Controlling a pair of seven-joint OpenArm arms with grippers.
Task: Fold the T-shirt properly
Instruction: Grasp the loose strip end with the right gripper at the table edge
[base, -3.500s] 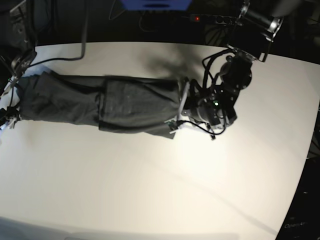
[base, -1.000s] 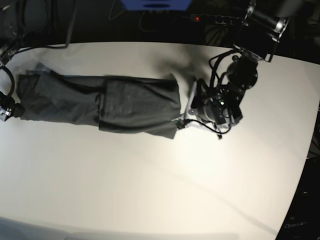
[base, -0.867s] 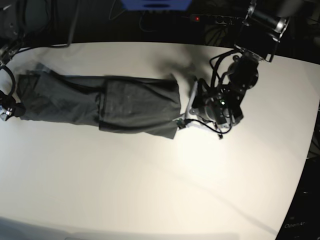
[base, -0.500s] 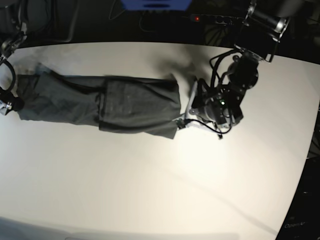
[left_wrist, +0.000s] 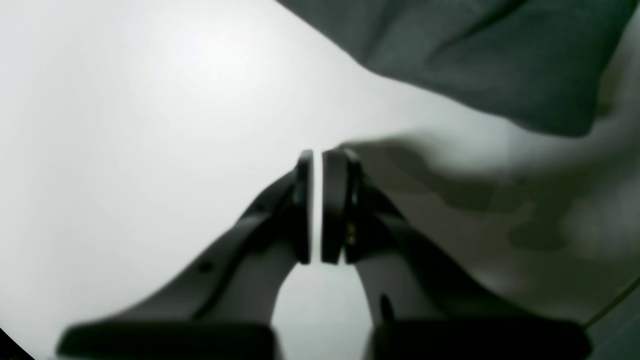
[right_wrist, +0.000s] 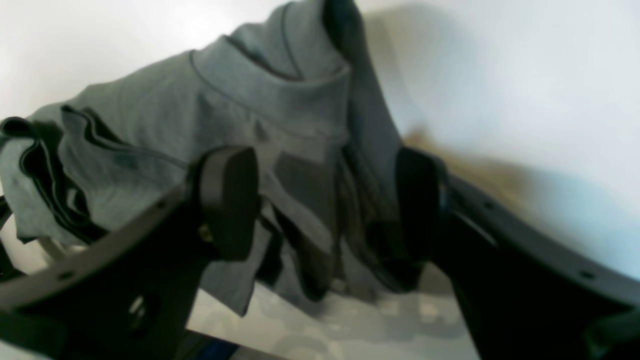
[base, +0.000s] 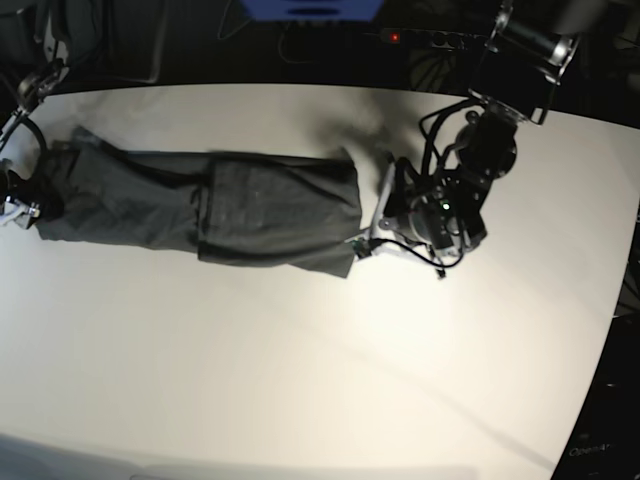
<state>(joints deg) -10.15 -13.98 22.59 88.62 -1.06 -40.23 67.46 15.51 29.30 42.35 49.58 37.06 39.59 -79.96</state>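
The plain dark grey short-sleeved T-shirt of soft wrinkled cloth (base: 200, 208) lies as a long narrow band across the upper half of the white worktop (base: 320, 370), running from the worktop's left edge toward its middle. A doubled layer covers the band's right part, ending in a straight edge just beside the left claw (base: 372, 214). That claw hovers over bare worktop, clear of the cloth; in the left wrist view its 2 dark pads (left_wrist: 332, 205) stand almost together with only a thin slit of light between them, nothing held, and the shirt's hem (left_wrist: 480, 65) lies beyond them near the top of that view. At the band's far left end, the right claw (base: 41, 204) is at the worktop's left edge. The right wrist view shows its fingers (right_wrist: 227, 200) spread wide, with bunched, layered cloth (right_wrist: 280, 135) lying between them; whether either finger touches the cloth cannot be told. Below the shirt, the whole lower half of the worktop and its right side past the left arm (base: 470, 170) are open surface
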